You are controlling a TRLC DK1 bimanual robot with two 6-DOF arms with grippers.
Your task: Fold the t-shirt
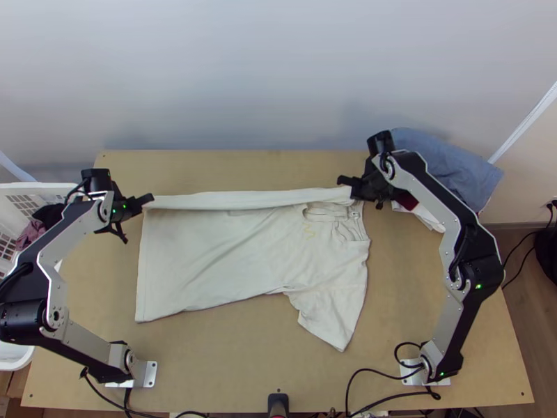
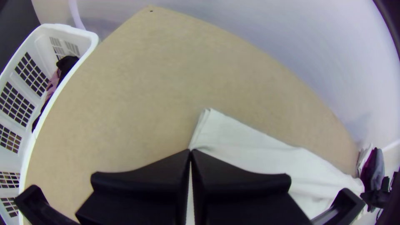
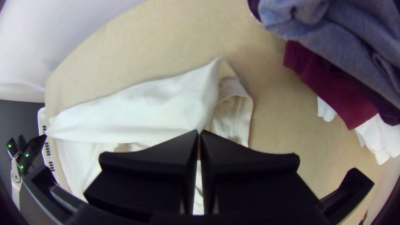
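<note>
On the table (image 1: pixel 230 362) we have the shirt (image 1: pixel 209 261) spread broadly flat, its hem toward the basket (image 1: pixel 43 187) and a sleeve angled toward our near edge. Along its far side, a strip is folded over and stretched between our two grippers. Our left gripper (image 1: pixel 147 200) pinches the strip's hem end; our right gripper (image 1: pixel 352 187) is clenched on the other end, near the neckline, beside the clothes pile (image 1: pixel 449 167).

One t-shirt (image 1: pixel 216 258), one basket (image 2: pixel 91 40), two pincers (image 1: pixel 148 200)
</note>
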